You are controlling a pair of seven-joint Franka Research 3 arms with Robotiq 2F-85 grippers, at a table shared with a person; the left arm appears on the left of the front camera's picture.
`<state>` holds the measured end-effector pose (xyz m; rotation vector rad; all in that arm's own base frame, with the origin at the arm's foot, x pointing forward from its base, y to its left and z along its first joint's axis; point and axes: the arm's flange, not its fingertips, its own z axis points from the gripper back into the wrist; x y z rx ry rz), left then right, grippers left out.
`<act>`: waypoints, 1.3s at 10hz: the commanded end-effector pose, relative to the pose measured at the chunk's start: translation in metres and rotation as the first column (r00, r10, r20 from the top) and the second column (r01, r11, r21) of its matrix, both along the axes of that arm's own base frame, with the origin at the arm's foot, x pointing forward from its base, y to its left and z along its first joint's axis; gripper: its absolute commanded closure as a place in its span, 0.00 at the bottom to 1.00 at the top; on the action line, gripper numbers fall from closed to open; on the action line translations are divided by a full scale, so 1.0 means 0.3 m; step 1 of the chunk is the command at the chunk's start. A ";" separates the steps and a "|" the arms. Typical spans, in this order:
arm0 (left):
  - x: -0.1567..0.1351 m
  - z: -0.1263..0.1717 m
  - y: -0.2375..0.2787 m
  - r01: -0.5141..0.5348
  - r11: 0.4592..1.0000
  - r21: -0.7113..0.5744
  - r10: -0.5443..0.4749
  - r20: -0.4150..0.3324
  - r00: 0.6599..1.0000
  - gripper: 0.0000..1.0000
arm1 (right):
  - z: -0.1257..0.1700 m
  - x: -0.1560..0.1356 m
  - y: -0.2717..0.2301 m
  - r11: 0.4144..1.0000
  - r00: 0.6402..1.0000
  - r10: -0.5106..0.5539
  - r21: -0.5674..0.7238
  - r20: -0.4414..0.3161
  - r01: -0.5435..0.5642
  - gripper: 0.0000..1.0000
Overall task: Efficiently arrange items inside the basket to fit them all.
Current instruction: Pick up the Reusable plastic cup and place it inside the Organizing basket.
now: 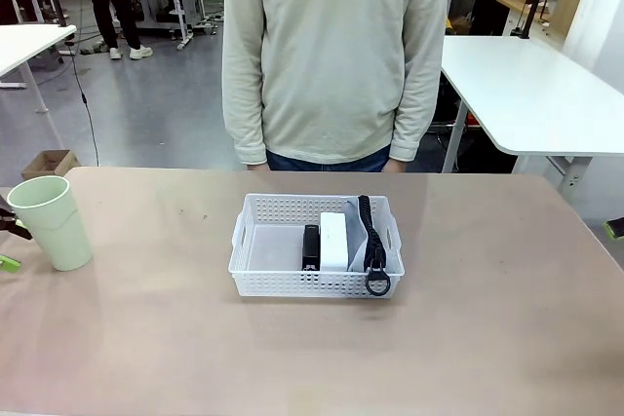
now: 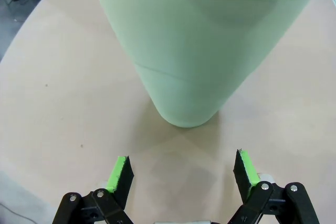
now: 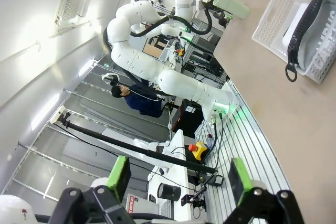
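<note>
Front view: stapler [image 1: 310, 246], white box [image 1: 334, 241] and pouch [image 1: 357, 233] sit packed in the basket [image 1: 255, 262] at mid worktop [image 1: 487, 338], the cup [image 1: 53, 222] stands outside near the left edge, just ahead of the released left jaws, and the right jaws are likewise released and empty.

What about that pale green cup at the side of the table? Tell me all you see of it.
The cup is pale green, smooth and plastic-looking, with a thick rounded rim, tapering to a narrower base; a faint line runs around its lower wall. It stands upright on the table, well left of the basket and outside it. The robot's left hand faces it, fingers open, not touching.
</note>
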<state>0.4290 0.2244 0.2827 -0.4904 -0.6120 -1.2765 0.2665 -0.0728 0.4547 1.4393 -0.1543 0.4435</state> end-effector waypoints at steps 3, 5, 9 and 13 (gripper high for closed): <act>0.002 -0.044 -0.024 -0.069 0.997 -0.035 0.071 0.063 0.996 0.00 | 0.008 -0.004 0.003 1.000 1.000 -0.001 0.014 -0.002 0.001 0.00; -0.005 -0.041 -0.041 -0.071 0.995 -0.063 0.075 0.062 0.995 0.00 | 0.008 -0.004 0.003 1.000 1.000 -0.001 0.014 -0.002 0.001 0.00; -0.031 -0.034 -0.092 -0.050 0.989 -0.140 0.059 0.062 0.996 0.00 | 0.008 -0.004 0.003 1.000 1.000 -0.001 0.014 -0.002 0.001 0.00; -0.043 -0.020 -0.137 -0.030 0.974 -0.226 0.048 0.071 0.996 0.00 | 0.008 -0.004 0.003 1.000 1.000 -0.001 0.014 -0.002 0.001 0.00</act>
